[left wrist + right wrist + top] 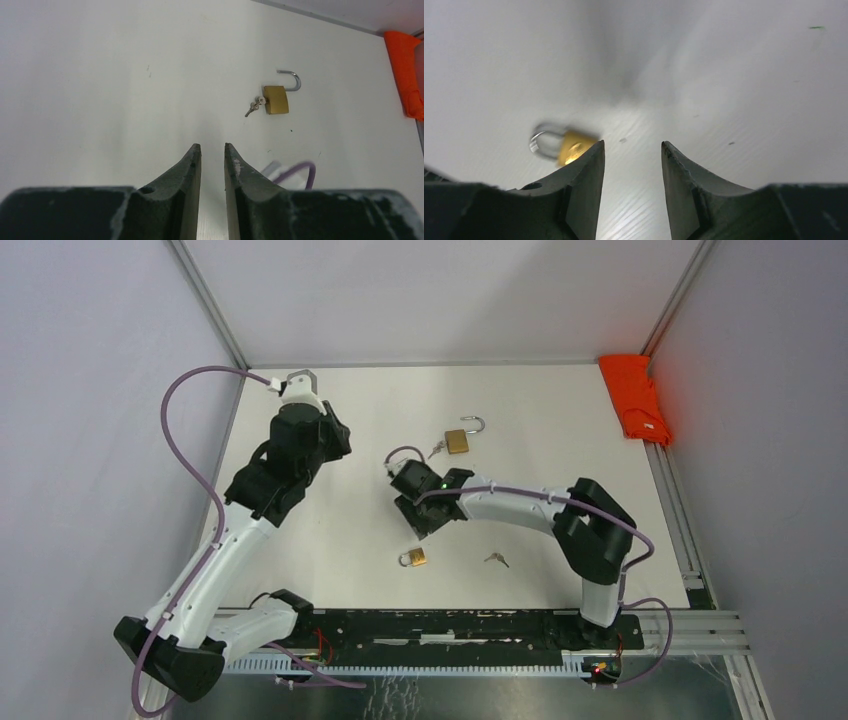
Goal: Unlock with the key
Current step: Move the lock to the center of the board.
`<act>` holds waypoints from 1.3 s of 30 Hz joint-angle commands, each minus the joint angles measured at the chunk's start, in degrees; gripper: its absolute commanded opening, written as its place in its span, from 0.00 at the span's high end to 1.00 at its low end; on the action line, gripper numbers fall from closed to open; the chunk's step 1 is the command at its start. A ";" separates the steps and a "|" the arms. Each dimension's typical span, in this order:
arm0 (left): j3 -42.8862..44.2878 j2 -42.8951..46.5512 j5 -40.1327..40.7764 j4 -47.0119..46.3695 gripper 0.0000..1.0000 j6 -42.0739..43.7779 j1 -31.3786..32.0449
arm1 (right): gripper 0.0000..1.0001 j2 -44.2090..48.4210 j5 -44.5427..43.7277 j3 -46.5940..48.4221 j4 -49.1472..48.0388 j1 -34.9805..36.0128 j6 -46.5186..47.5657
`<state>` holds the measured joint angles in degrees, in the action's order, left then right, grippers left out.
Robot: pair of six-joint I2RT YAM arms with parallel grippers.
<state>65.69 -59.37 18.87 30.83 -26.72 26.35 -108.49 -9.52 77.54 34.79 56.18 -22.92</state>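
A brass padlock (459,440) lies at the table's middle back with its shackle swung open and a key (436,449) in it; the left wrist view shows the padlock (276,99) and the key (254,106) too. A smaller closed padlock (413,557) lies near the front, with a loose key (496,560) to its right. My left gripper (338,440) is left of the open padlock; its jaws (212,148) stand a narrow gap apart, empty. My right gripper (414,518) hovers above the small padlock (566,145), open and empty (633,145).
A folded orange cloth (635,398) lies at the back right corner, also in the left wrist view (404,70). Aluminium frame rails (672,510) run along the table's right side. The right arm's purple cable (295,173) shows behind my left fingers.
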 commanded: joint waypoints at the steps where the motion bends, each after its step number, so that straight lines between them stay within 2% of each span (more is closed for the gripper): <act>1: 2.75 0.88 -1.11 -1.57 0.70 0.69 -0.18 | 0.48 4.89 2.86 -2.24 0.35 5.27 -0.76; 9: 2.83 2.74 -1.88 -0.95 0.70 0.35 -0.14 | 0.47 2.49 3.81 -3.91 -0.91 7.34 -1.53; 21: 2.16 5.16 -0.39 0.08 0.69 1.35 -0.21 | 0.48 -0.66 5.80 -1.35 -1.26 8.80 -3.17; 39: 0.94 8.52 -0.68 0.19 0.69 1.89 -0.19 | 0.50 -4.96 3.54 4.88 2.95 8.95 -6.60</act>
<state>66.46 -52.05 17.89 31.27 -26.70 26.35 -111.46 -4.84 80.58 35.35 64.88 -27.62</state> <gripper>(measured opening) 0.307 0.510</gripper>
